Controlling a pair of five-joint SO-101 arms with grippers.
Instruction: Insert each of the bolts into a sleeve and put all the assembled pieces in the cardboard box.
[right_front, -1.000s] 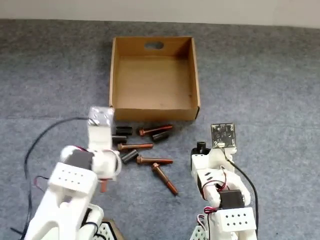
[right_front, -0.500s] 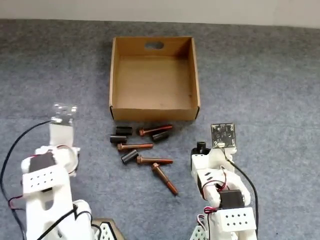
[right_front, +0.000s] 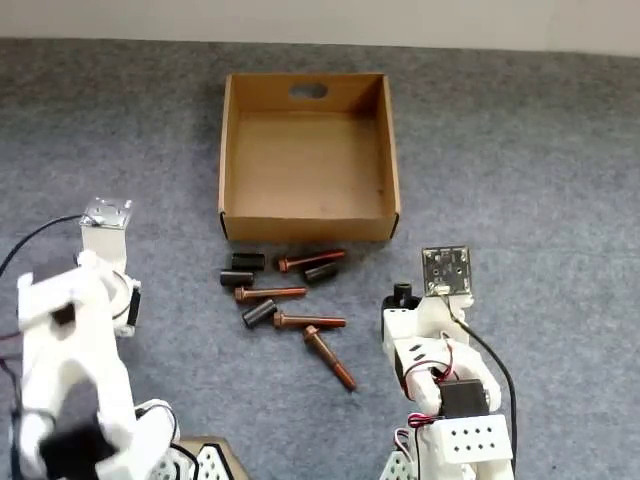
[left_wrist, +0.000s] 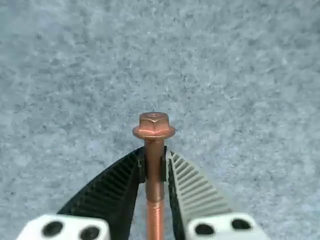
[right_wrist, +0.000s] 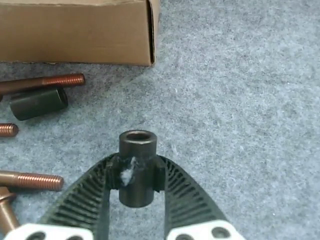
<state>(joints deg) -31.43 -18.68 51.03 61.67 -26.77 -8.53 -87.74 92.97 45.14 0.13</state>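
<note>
In the left wrist view my left gripper (left_wrist: 155, 156) is shut on a copper bolt (left_wrist: 154, 131), whose hex head sticks out past the fingertips over bare carpet. My left arm (right_front: 75, 325) is held low at the left, away from the pile. My right gripper (right_wrist: 136, 166) is shut on a black sleeve (right_wrist: 136, 150), held upright with its open bore showing; in the high view that sleeve (right_front: 403, 294) is right of the pile. Several loose bolts (right_front: 310, 321) and black sleeves (right_front: 259, 312) lie in front of the cardboard box (right_front: 229, 150), which holds nothing.
Grey carpet covers the whole table. The box's corner (right_wrist: 150, 35), a bolt (right_wrist: 45, 82) and a sleeve (right_wrist: 38, 103) lie just beyond my right gripper. Open carpet stretches on both sides of the box.
My left arm has swung left and away from the pile, carrying the bolt. The right arm and its sleeve have stayed put.
</note>
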